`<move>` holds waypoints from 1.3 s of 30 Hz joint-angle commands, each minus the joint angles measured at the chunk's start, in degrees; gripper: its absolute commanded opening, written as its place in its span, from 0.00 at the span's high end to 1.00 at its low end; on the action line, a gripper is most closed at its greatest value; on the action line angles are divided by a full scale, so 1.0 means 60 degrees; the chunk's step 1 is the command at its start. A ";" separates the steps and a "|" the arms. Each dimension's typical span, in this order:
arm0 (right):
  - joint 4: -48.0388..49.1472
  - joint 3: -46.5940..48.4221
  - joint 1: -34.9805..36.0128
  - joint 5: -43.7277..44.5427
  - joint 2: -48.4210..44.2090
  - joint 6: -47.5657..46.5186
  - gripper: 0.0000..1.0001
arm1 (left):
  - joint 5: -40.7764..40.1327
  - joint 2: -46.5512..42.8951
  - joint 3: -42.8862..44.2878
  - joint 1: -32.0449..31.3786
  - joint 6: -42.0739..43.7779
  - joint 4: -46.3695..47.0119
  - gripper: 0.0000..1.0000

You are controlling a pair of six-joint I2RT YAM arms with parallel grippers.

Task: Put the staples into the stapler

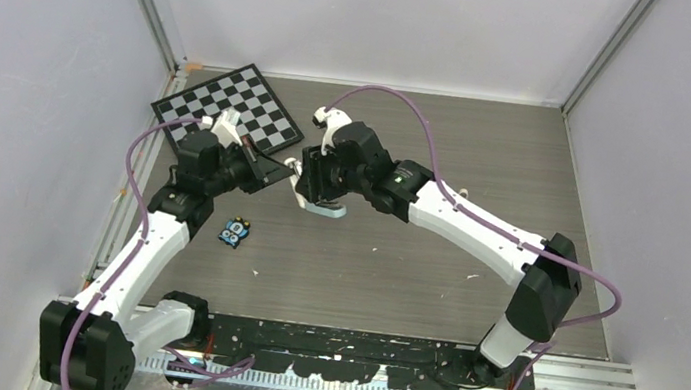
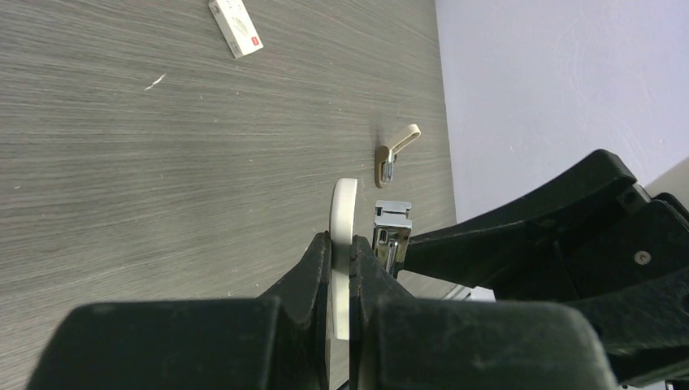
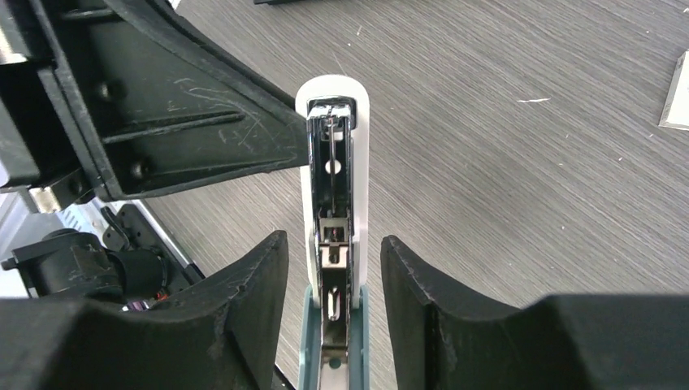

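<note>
Your left fingers [image 2: 313, 272] were clenched on the white base of the stapler [image 2: 342, 236], held over the counter [image 2: 162, 162] at the centre of the left wrist view. The stapler's silver channel showed just right of the base. Your right fingers [image 3: 252, 284] were released, one on either side of the opened stapler, with a gap on each side. The teal top sat at the bottom of the right wrist view. From above, both arms met left of centre. A white box [image 2: 236, 27] with a red mark lay at the upper left of the left wrist view, and a tan block [image 2: 394, 154] above the stapler. In the top view, a chessboard [image 1: 232, 105] lay at upper left and a black-and-blue gadget [image 1: 235, 232] below it.
</note>
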 commanded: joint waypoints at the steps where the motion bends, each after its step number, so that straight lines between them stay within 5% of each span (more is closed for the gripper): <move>1: 0.0216 0.0412 0.0022 0.0207 0.0041 -0.0258 0.52 | 0.0499 -0.0204 0.0175 -0.0095 -0.0040 0.0687 1.00; 8: 0.0691 -0.0021 0.0023 0.0212 -0.0092 -0.0701 0.77 | 0.0649 -0.0324 0.0169 -0.0097 -0.0171 0.0689 1.00; 13: 0.1725 -0.1048 -0.0001 -0.0038 -0.0641 -0.1528 0.82 | 0.0765 -0.0333 0.0168 -0.0095 -0.0440 0.0897 0.98; 21: 0.2027 -0.1920 -0.1113 -0.0297 -0.1111 -0.1681 0.83 | 0.0406 -0.0566 -0.0041 -0.0099 -0.0265 0.0197 0.55; 26: 0.1164 -0.2210 -0.2200 -0.0756 -0.1253 -0.2769 0.82 | 0.0169 -0.0761 -0.0034 -0.0142 0.0131 -0.0558 0.44; 30: -0.0712 -0.1959 -0.2402 -0.0704 -0.0929 -0.5236 0.77 | -0.0365 -0.0890 0.0127 -0.0300 0.0780 -0.1332 0.37; 34: -0.2403 -0.1469 -0.2483 0.0105 0.0000 -0.6967 0.73 | -0.0725 -0.0922 0.0306 -0.0476 0.1346 -0.1920 0.02; 39: -0.3552 -0.1084 -0.2597 0.0019 0.0927 -0.8294 0.75 | -0.1705 -0.0988 0.0668 -0.0753 0.2174 -0.2960 0.00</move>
